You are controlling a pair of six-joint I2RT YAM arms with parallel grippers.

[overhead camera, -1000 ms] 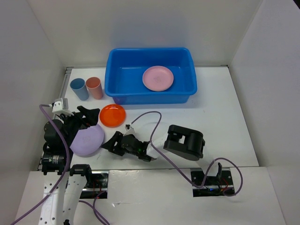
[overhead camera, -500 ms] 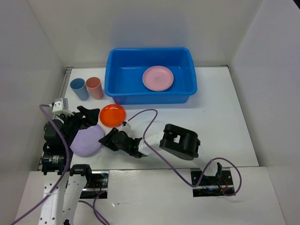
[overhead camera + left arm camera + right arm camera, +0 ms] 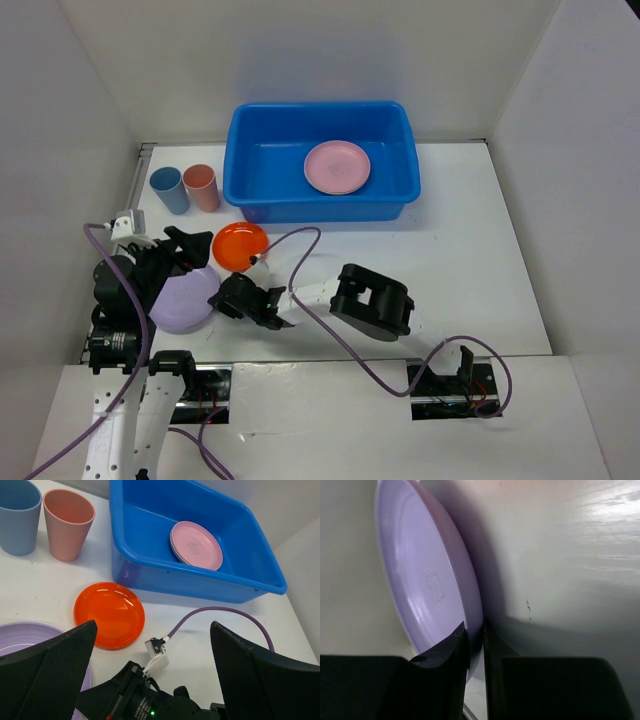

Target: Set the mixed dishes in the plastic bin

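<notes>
The right gripper (image 3: 474, 635) apparently pinched the three-o'clock rim of the round lavender plastic plate (image 3: 425, 580), judged light, stiff, slick; the left gripper (image 3: 152, 630) gaped empty.

The white surface (image 3: 470, 250) carries the blue plastic bin (image 3: 320, 205) at the upper centre of the frame. Left of the bin, a blue cup (image 3: 168, 189) and a salmon-pink cup (image 3: 202, 186) stand upright side by side. Below them lies the orange plate (image 3: 238, 245), and the lavender plate (image 3: 183, 302) lies just beside it at lower left.
</notes>
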